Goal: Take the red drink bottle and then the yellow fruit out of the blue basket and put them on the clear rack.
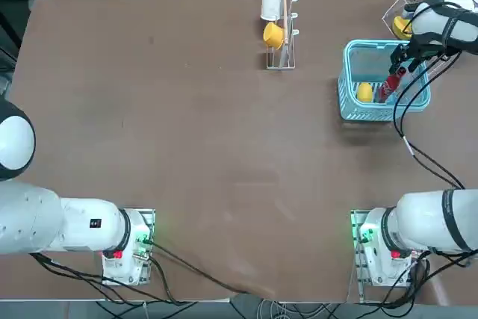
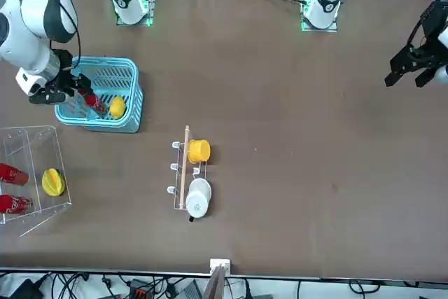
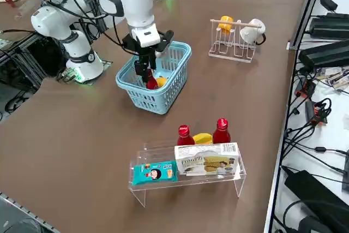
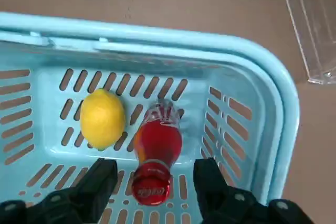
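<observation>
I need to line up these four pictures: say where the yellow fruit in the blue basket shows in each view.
Top view: yellow fruit at right, in the blue basket's near part.
Front view: upper left, beside the red drink bottle.
Right side view: upper middle, just below the right gripper.
Right wrist view: lying on the slatted floor.
Shared landmark: the blue basket.

1. The red drink bottle [image 4: 156, 153] stands in the blue basket [image 4: 273, 98], seemingly tilted, red cap up.
2. The yellow fruit [image 4: 102, 118], lemon-shaped, lies on the slatted base just beside it.
3. The clear rack [image 3: 188, 175] stands near the basket, holding other items.
</observation>
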Controlling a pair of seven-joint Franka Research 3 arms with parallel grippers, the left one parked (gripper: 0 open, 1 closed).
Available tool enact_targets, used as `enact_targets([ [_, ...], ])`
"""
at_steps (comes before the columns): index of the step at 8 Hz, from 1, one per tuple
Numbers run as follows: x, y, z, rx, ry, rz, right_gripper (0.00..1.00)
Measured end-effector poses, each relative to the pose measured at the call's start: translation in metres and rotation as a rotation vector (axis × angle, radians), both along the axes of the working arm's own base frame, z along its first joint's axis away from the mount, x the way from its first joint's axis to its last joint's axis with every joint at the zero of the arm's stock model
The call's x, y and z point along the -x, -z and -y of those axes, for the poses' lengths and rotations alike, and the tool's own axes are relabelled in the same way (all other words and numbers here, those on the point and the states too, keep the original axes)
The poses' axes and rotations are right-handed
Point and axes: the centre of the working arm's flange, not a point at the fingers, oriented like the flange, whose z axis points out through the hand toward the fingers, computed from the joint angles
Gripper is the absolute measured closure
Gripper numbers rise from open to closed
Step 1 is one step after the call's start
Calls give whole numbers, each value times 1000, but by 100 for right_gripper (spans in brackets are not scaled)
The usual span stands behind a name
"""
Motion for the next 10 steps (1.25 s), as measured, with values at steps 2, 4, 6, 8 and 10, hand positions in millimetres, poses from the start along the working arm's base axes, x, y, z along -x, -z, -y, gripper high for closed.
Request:
enact_targets([
  [2, 1, 7, 0, -2, 0, -15, 15],
  [4, 1, 10, 0, -3, 0, -22, 25],
  [6, 1, 10, 0, -3, 1, -22, 42],
  [8, 1, 10, 0, -3, 1, -23, 60],
  [10, -3, 1, 1, -4, 2, -37, 63],
])
